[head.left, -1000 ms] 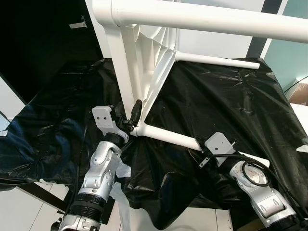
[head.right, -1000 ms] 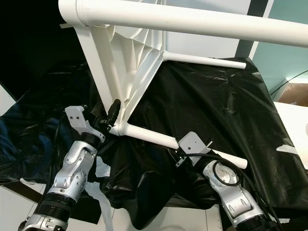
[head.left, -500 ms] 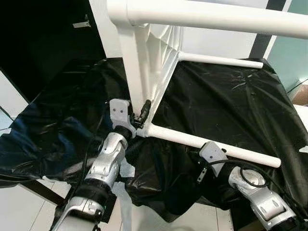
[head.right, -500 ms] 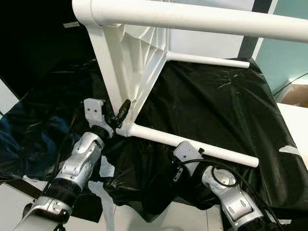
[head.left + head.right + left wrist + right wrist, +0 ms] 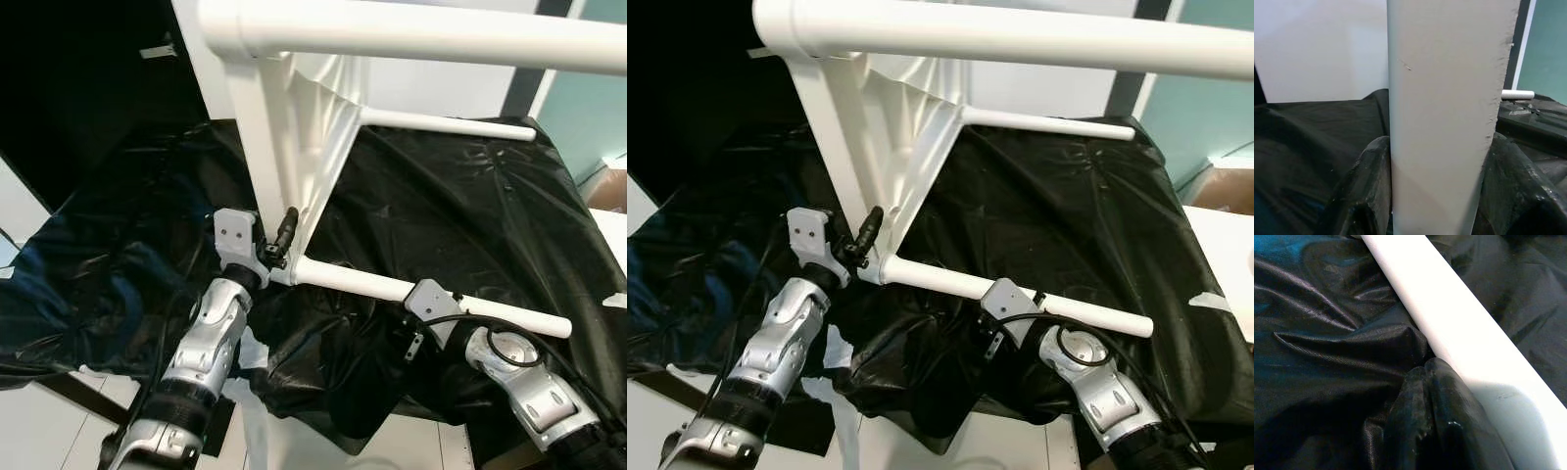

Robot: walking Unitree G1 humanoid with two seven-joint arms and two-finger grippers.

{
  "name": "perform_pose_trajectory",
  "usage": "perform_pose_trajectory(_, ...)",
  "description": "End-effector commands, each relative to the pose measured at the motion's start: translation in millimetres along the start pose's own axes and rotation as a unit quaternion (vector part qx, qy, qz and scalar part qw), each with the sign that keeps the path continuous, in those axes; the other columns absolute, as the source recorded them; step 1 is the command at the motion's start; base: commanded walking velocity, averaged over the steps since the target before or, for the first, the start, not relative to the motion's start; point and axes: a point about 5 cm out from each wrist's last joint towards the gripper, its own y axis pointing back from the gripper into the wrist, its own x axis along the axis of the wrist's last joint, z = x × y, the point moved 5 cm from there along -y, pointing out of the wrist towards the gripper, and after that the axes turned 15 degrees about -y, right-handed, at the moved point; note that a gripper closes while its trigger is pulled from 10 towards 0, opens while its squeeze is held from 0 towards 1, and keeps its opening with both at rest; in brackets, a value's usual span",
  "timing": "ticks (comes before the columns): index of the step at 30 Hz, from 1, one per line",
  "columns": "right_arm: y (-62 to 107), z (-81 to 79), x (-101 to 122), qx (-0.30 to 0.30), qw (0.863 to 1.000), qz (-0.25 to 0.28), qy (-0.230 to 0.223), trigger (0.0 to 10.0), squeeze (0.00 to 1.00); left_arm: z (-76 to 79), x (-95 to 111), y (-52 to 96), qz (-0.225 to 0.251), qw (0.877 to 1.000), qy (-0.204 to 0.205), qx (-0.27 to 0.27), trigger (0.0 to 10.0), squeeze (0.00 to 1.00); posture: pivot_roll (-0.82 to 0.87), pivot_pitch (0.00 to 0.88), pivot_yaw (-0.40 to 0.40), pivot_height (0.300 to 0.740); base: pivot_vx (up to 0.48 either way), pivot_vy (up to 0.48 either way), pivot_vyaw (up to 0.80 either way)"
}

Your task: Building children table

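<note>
A white children's table lies on its side on the black plastic sheet, with its ribbed top panel upright. One leg runs across the top of the eye views, and a lower leg lies just over the sheet. My left gripper is shut on the panel's edge where the lower leg joins. One black finger sits on each side of that edge. My right gripper is shut with nothing between its fingers, against the underside of the lower leg, by the sheet.
A third white leg sticks out at the back over the sheet. The sheet hangs in folds over the front edge. A dark screen stands at the left, a pale wall behind, and light floor shows below.
My right wrist has come down to rest against the lower leg. The left gripper keeps its hold on the panel edge. The head view has shifted slightly.
</note>
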Motion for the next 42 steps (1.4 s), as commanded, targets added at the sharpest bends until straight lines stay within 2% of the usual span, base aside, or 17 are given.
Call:
perform_pose_trajectory(1,9.9,34.9,-22,-0.064,0.996,-0.055,-0.001,10.0,0.00,5.5,-7,15.1,-0.005,0.999,-0.007,-0.037,0.0,0.00,0.03,0.000,0.069,0.740,0.000,0.000,0.00)
perform_pose_trajectory(9,6.3,48.6,-19,-0.072,0.995,-0.064,0.016,10.0,0.00,-10.8,-5,37.8,-0.010,1.000,-0.024,0.009,0.0,0.00,0.06,0.000,0.054,0.740,0.000,0.000,0.00)
perform_pose_trajectory(19,5.0,52.6,-21,-0.081,0.994,-0.072,0.018,10.0,0.00,-1.8,-4,51.7,-0.015,0.999,-0.035,0.009,0.0,0.00,0.06,0.000,0.055,0.740,0.000,0.000,0.00)
perform_pose_trajectory(20,6.2,51.9,-22,-0.082,0.994,-0.073,0.013,10.0,0.00,1.9,-3,54.0,-0.012,0.999,-0.033,0.002,1.1,0.00,0.05,0.000,0.055,0.740,0.000,0.000,0.00)
perform_pose_trajectory(21,6.2,51.9,-22,-0.082,0.994,-0.073,0.013,10.0,0.00,1.9,-3,54.0,-0.012,0.999,-0.033,0.002,1.1,0.00,0.05,0.000,0.055,0.740,0.000,0.000,0.00)
perform_pose_trajectory(22,7.2,50.5,-23,-0.081,0.994,-0.074,0.008,10.0,0.00,4.9,-2,54.7,-0.007,0.999,-0.034,-0.003,10.0,0.00,0.05,0.000,0.055,0.740,0.000,0.000,0.00)
perform_pose_trajectory(26,9.1,40.8,-27,-0.085,0.993,-0.075,-0.017,10.0,0.00,11.4,7,46.8,0.013,0.999,-0.034,-0.018,10.0,0.00,0.04,0.000,0.058,0.740,0.000,0.000,0.00)
perform_pose_trajectory(27,9.8,33.0,-31,-0.090,0.992,-0.077,-0.035,10.0,0.00,14.2,12,43.1,0.025,0.999,-0.030,-0.024,10.0,0.05,0.04,0.000,0.061,0.740,0.000,0.000,0.00)
perform_pose_trajectory(28,11.9,20.8,-38,-0.096,0.990,-0.082,-0.059,10.0,0.00,18.9,17,40.0,0.036,0.999,-0.022,-0.033,10.0,1.00,0.03,0.000,0.064,0.740,0.000,0.000,0.00)
perform_pose_trajectory(29,11.9,20.8,-38,-0.096,0.990,-0.082,-0.059,10.0,0.00,18.9,17,40.0,0.036,0.999,-0.022,-0.033,10.0,1.00,0.03,0.000,0.064,0.740,0.000,0.000,0.00)
perform_pose_trajectory(31,19.3,-5.6,-52,-0.101,0.979,-0.093,-0.149,10.0,0.00,32.1,23,37.0,0.051,0.997,-0.005,-0.055,10.0,1.00,0.01,0.000,0.071,0.740,0.000,0.000,0.00)
perform_pose_trajectory(33,19.3,-5.6,-52,-0.101,0.979,-0.093,-0.149,10.0,0.00,32.1,23,37.0,0.051,0.997,-0.005,-0.055,10.0,1.00,0.01,0.000,0.071,0.740,0.000,0.000,0.00)
perform_pose_trajectory(35,22.4,-14.1,-55,-0.099,0.974,-0.095,-0.182,10.0,0.00,36.6,25,36.4,0.055,0.997,0.001,-0.061,10.0,1.00,0.01,0.000,0.071,0.740,0.000,0.000,0.00)
perform_pose_trajectory(36,25.9,-17.9,-57,-0.101,0.967,-0.094,-0.215,10.0,0.36,39.7,26,35.9,0.056,0.996,0.005,-0.063,10.0,0.00,0.00,0.000,0.075,0.740,0.000,0.000,0.00)
perform_pose_trajectory(37,25.9,-17.9,-57,-0.101,0.967,-0.094,-0.215,10.0,0.36,39.7,26,35.9,0.056,0.996,0.005,-0.063,10.0,0.00,0.00,0.000,0.075,0.740,0.000,0.000,0.00)
perform_pose_trajectory(38,35.7,-13.5,-56,-0.109,0.960,-0.085,-0.246,10.0,0.87,44.0,28,34.6,0.058,0.996,0.015,-0.066,10.0,0.00,-0.02,0.000,0.081,0.740,0.000,0.000,0.00)
perform_pose_trajectory(42,42.0,-9.1,-49,-0.108,0.961,-0.073,-0.243,10.0,0.85,45.6,28,34.5,0.057,0.996,0.017,-0.066,10.0,0.00,-0.03,0.000,0.084,0.740,0.000,0.000,0.00)
